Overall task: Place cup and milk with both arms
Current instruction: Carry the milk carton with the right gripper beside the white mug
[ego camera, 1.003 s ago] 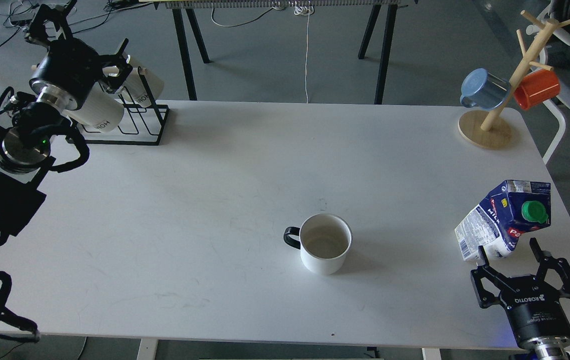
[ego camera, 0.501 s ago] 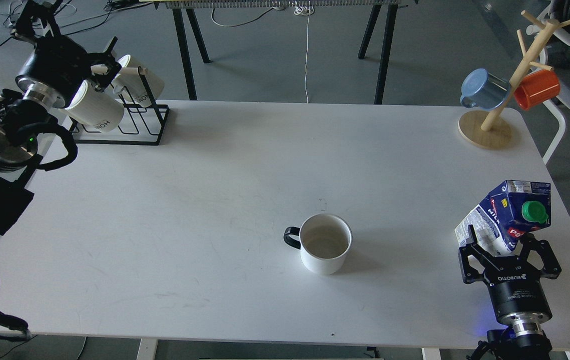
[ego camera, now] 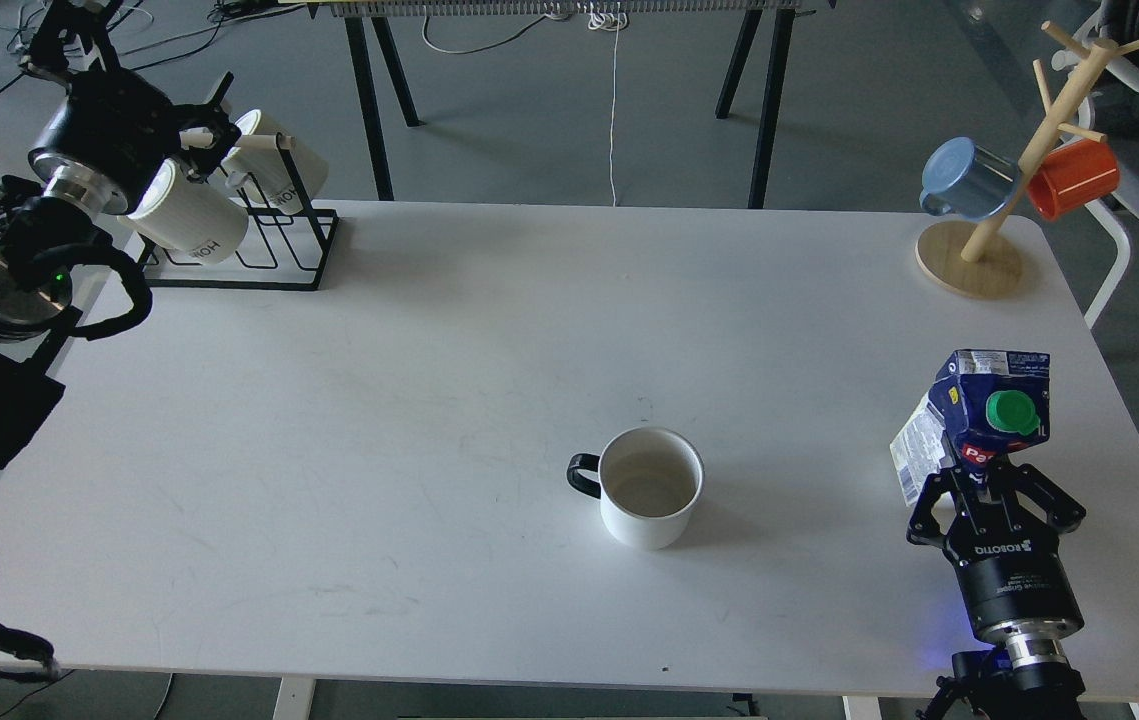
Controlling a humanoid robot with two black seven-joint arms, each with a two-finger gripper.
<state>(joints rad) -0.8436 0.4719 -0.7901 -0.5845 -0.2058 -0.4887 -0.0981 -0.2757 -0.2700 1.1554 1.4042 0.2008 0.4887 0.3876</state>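
So the milk carton (ego camera: 979, 415) is seen near the right edge of the white surface (ego camera: 489, 330), standing upright with its green screw cap (ego camera: 1008, 411) facing the camera. A red mark with "Pa" on it can be read just under the cap; the rest of that word is hidden by the right end effector (ego camera: 993, 487), whose fingers are pinched in on the carton's lower part. "ROBOTIQ" is printed on its black body, upside down from this view. The white nutrition panel is only caught at an angle on the carton's left side, too small to read.

The white cup (ego camera: 650, 487) is sat in the middle of the surface, well apart from the carton, black handle pointing left.

The left end effector (ego camera: 79, 35) is up in the far left corner, dark and partly cut off, so spread or pressed together can't be told. Beside it, cream mugs (ego camera: 191, 215) are hung on a black wire rack (ego camera: 264, 245), with "HOH"-looking lettering shown upside down.
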